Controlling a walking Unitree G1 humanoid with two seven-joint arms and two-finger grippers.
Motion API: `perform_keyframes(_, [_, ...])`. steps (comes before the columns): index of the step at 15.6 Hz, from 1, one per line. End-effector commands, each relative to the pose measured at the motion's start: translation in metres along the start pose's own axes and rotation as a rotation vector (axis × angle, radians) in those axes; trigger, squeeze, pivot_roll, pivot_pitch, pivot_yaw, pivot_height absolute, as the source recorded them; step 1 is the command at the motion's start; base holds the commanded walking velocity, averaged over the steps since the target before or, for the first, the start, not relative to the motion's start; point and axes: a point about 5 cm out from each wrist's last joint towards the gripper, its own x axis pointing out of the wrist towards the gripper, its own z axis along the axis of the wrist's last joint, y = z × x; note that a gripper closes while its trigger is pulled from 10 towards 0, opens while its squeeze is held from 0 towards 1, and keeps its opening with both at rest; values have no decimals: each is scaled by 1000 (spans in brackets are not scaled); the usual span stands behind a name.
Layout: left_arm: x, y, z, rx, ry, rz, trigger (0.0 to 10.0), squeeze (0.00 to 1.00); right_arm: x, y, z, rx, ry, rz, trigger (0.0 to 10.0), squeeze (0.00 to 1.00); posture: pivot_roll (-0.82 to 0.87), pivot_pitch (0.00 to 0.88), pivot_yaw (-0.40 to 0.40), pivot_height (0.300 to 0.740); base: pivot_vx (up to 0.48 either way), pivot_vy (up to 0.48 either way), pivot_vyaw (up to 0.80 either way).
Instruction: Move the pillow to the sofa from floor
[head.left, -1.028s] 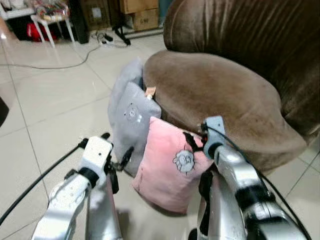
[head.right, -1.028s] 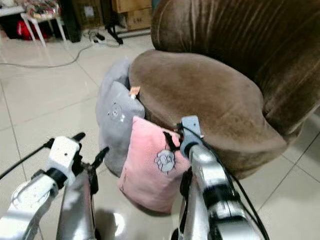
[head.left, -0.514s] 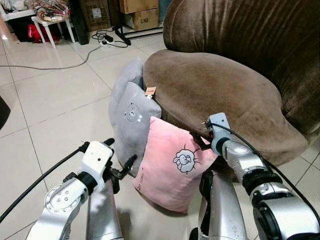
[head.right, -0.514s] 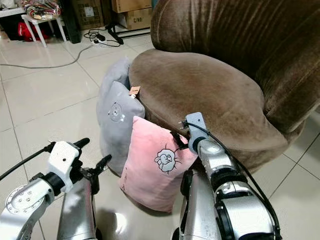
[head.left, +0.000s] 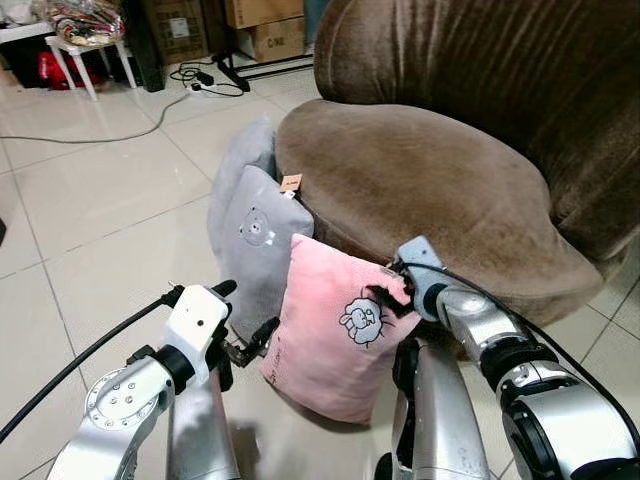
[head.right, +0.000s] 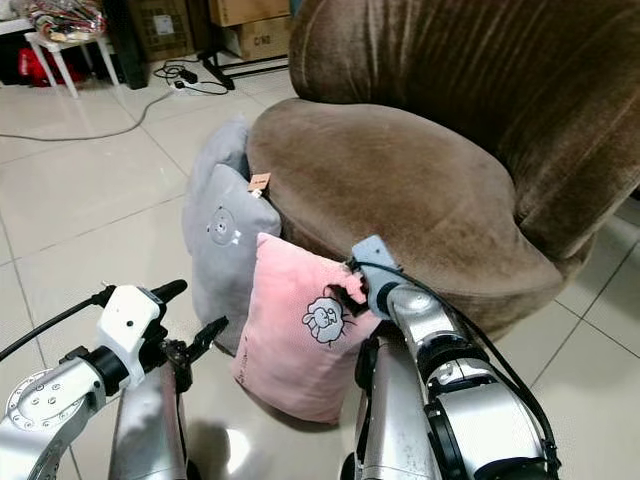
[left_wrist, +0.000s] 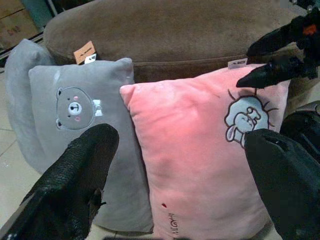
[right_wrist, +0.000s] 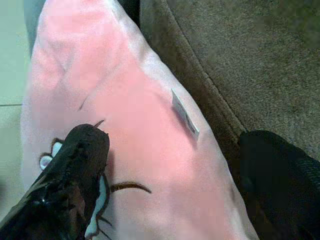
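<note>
Pale glossy floor tiles (head.left: 90, 200) fill the near ground in the left eye view, with a round brown velvet sofa (head.left: 430, 190) rising on the right. A pink square pillow with a cartoon patch (head.left: 335, 335) stands upright on the floor, leaning against the sofa's front, with a grey pillow bearing a bear face (head.left: 255, 245) beside it, also against the sofa. The right gripper (head.left: 390, 297) reaches the pink pillow's upper corner on the sofa side, its black fingers spread around that corner. The left gripper (head.left: 245, 320) hangs just beside the pillow's opposite edge, fingers apart. Cardboard boxes (head.left: 262, 22) and a dark cable (head.left: 110, 125) lie far back.

Seen from the right eye, the layout is the same, the pink pillow on the tiles below the sofa seat.

From the left wrist, both pillows stand side by side before the sofa front, the pink one touching the grey one, framed by two widely parted black fingers (left_wrist: 75, 180).

From the right wrist, one finger (right_wrist: 70, 185) rests on the pink face near the patch and the other lies at the sofa side; the jaws straddle the pillow's edge without closing on it.
</note>
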Motion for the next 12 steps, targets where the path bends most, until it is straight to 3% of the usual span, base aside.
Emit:
perform_keyframes(1, [0, 0, 2, -1, -2, -10, 10000, 0, -2, -6, 7, -19, -16, 2, 10000, 1000, 18, 5, -28, 391, 0, 0, 0])
perform_keyframes(3, [2, 0, 2, -1, -1, -11, 10000, 0, -1, -7, 11, -42, -27, -1, 10000, 1000, 14, 5, -26, 391, 0, 0, 0])
perform_keyframes(4, [3, 0, 1, 2, 5, -21, 10000, 0, 1, -4, 12, -64, -14, 7, 10000, 341, 14, 3, -25, 391, 0, 0, 0])
perform_keyframes(5, [3, -1, 1, -1, 11, -40, 10000, 0, 2, 1, 10, -109, 11, 32, 10000, 0, 15, 3, -25, 391, 0, 0, 0])
perform_keyframes(9, [1, -5, -3, -10, 32, -76, 10000, 0, 3, 9, -2, -200, 114, 115, 10000, 0, 15, 0, -28, 391, 0, 0, 0])
perform_keyframes(12, [2, -4, -3, -9, 36, -76, 10000, 0, 3, 7, -5, -238, 127, 76, 10000, 0, 13, 0, -28, 391, 0, 0, 0])
